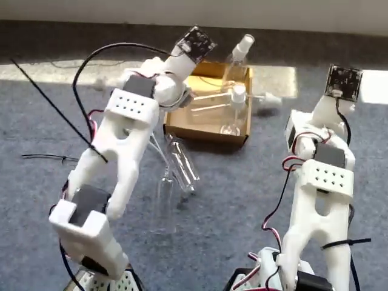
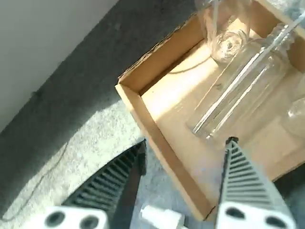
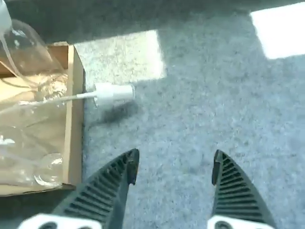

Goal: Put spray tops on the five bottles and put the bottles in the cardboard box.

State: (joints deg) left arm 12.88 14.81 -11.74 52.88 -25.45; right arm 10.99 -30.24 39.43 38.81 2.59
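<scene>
Left end effector [image 2: 186, 142] spread above cardboard box [image 2: 157, 143] wall; two bottles [image 1: 182, 162] outside.

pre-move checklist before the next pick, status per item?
1. Left tool open, empty: ok.
2. Right tool open, empty: ok.
3. All bottles inside the cardboard box: not ok. A lying bottle and a second bottle sit on the carpet outside it.
4. Spray tops on those two: not ok, none visible.
5. Loose spray top reachable: ok. It sticks out above the carpet beside the box, its tube across the box wall.
6. Bare carpet between the Right tool and that top: ok.
</scene>
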